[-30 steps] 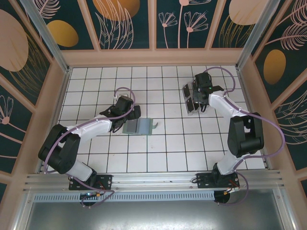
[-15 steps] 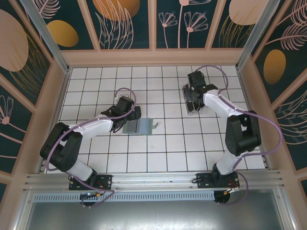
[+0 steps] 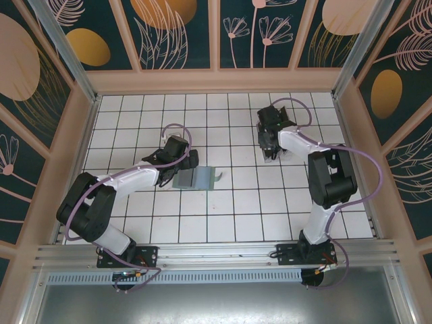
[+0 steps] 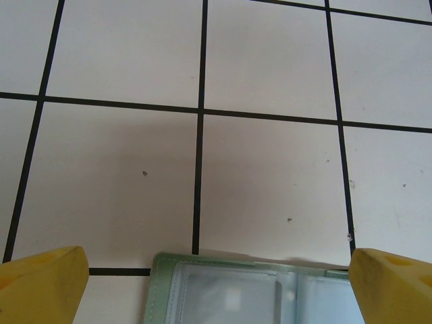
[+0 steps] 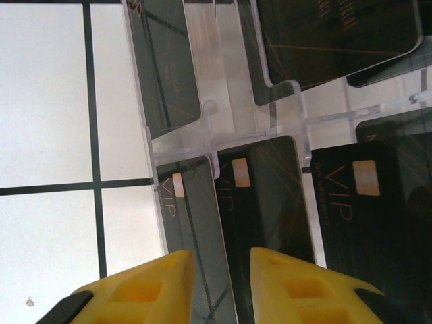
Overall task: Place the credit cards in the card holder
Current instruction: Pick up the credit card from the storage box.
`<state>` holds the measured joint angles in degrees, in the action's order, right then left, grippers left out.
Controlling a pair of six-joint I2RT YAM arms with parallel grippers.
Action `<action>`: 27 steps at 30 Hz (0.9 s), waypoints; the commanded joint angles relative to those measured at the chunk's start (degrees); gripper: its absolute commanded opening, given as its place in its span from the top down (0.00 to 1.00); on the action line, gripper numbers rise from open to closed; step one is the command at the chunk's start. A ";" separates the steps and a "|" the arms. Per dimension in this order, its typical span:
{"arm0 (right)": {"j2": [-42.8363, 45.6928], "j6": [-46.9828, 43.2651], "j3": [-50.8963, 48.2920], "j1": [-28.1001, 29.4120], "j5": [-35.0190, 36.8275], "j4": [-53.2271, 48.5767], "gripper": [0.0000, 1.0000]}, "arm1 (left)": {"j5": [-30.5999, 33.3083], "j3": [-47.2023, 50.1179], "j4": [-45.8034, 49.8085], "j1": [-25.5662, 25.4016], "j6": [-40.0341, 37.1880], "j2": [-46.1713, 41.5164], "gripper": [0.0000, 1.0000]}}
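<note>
White tiles with dark grout cover the table [image 3: 229, 216], and teal panels [image 3: 182, 34] painted with pale leaves and orange discs wall it in on three sides. Your left gripper [image 3: 189, 162] sits low at centre-left, just behind the back edge of the holder [image 3: 196, 179], which lies flat on the tiles near the middle of the table. From the left wrist you see its yellow fingertips [image 4: 40, 287] at the two bottom corners, spread wide, with the holder's green rim and pale clear pockets between them. Whether either tip touches it, you cannot tell. Your right gripper [image 3: 268, 140] reaches to the far right part of the table, well apart from the holder, and hangs over the clear rack [image 5: 223, 128]. The cards [image 5: 266, 202] stand in that rack, black, several with a small gold chip and "VIP" lettering. From the right wrist, the yellow fingers [image 5: 145, 293] are only narrowly parted, and the gap lines up over the seam between two neighbouring cards.
</note>
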<state>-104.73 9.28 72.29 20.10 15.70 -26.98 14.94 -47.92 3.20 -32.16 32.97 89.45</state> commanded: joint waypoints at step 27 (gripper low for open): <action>-2.15 0.21 2.35 0.64 -2.45 0.18 0.93 | -0.43 -0.68 -0.83 0.45 -1.04 0.84 0.01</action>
<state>-106.89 9.26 73.38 20.80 13.89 -26.74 14.94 -47.92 3.18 -32.18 32.95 89.80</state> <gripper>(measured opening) 0.088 0.985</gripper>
